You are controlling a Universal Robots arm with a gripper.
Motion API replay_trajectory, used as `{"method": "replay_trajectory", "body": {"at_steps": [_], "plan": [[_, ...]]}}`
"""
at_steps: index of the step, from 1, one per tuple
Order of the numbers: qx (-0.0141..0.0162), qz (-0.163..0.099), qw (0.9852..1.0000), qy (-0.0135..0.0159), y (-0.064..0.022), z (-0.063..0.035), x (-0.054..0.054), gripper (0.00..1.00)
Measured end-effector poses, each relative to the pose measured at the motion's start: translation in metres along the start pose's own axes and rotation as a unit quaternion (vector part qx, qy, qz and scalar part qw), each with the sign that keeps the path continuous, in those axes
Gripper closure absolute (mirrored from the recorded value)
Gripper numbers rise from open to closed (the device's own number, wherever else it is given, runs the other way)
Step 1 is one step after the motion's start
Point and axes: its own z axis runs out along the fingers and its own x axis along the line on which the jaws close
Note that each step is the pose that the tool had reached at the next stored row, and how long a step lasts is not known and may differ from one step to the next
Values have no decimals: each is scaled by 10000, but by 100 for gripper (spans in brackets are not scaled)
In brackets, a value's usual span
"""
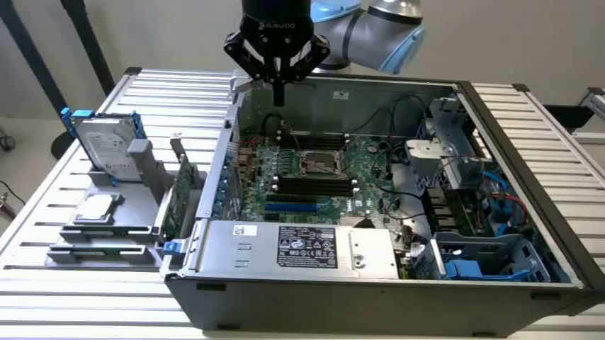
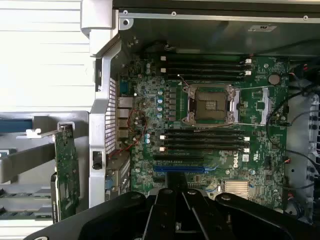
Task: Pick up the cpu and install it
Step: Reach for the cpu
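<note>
Cpu (image 1: 95, 208) on rack (image 1: 104, 231) (exterior view's left) beside case (image 1: 378, 297); hard drive (image 1: 106, 149) behind it.

Plain pale wall (image 1: 161, 32) behind. 2 dark slanted poles (image 1: 96, 42) cross it on exterior view's left. Bench (image 1: 175, 88) topped with white ribbed metal slats, bright glare along front edge. Light even, shadows soft. Strip of pale floor (image 1: 24, 163) beyond bench on exterior view's left, thin dark cable (image 1: 8, 197) trailing across it.
</note>
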Motion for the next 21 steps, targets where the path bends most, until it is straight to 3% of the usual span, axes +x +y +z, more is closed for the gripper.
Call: {"method": "replay_trajectory", "body": {"at_steps": [13,21], "plan": [[-2,-24,10000,0,-1,2,5,89],[-1,-24,10000,1,-5,13,361,89]]}}
